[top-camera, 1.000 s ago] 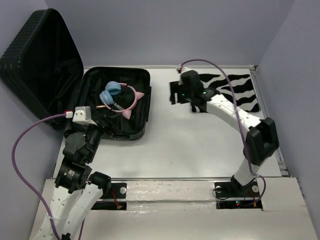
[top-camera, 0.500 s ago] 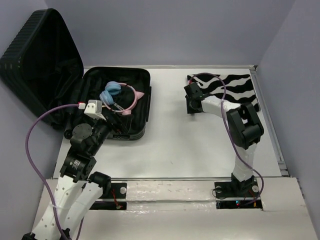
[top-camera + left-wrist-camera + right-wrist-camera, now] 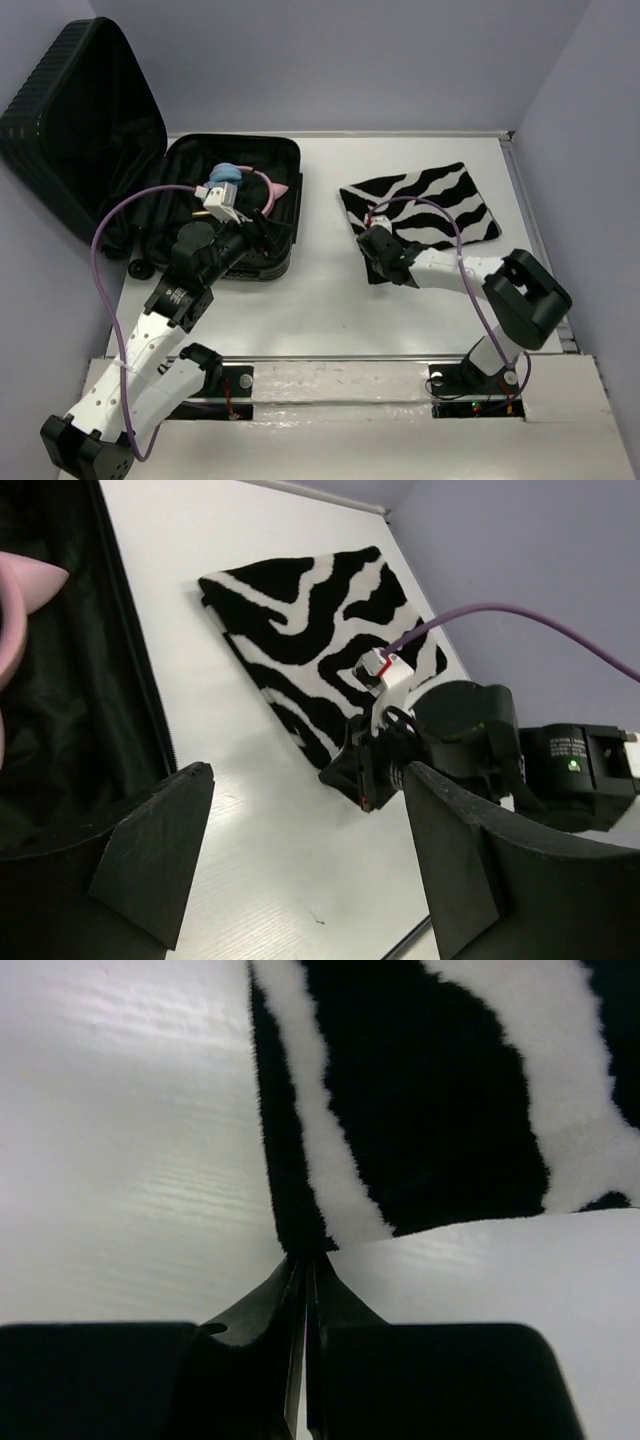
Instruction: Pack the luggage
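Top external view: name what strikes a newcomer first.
The open black luggage fills the far left, blue-and-pink cat-ear headphones lying inside. On the right, the zebra cloth lies on the white table, its near corner pinched by the right tool.

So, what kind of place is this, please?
Probably a robot lab cell, not a home: plain lavender walls close around a white table, a left arm and a right arm are mounted at its near edge, and the luggage lies open.
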Motion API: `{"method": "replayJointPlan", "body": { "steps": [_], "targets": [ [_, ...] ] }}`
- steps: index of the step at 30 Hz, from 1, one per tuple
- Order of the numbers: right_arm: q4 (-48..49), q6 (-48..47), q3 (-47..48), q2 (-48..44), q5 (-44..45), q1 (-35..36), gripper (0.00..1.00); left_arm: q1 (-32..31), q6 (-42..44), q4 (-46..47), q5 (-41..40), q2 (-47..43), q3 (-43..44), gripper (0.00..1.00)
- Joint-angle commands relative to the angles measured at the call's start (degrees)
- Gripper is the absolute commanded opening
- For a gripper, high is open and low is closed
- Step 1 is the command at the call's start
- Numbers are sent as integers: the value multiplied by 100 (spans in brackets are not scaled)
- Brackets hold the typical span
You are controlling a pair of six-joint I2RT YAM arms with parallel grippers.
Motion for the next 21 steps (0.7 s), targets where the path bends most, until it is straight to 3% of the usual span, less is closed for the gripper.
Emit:
{"method": "replayJointPlan", "body": {
  "steps": [1,3,6,7,11,17,21],
  "targets": [
    [-168,511,-577,-933,-152,-18,7,-498,-252,596,-345,285,84,85],
    [-369,441,-437,-1137,-274,-18,29,-859,-234,579,-784,461,128,84],
    [-555,519,-515,-1749,-319,-18,73,-1332,-278,482,-1301,1023,355,82],
    [-564,520,-611,-1936,-345,-18,77,-1465,-295,438,-1774,1355,539,81],
    [-555,537,-840,-2832,-460,-562,81,-2037,-498,412,-2735,2297,1111,79],
    [-239,739,-1315,-3984,-925,-1871,84,-2196,-568,368,-2965,4450,2420,79],
    [-204,809,-1622,-4477,-1031,-2320,88,-2196,-594,211,-3315,5697,3281,86]
  ]
}}
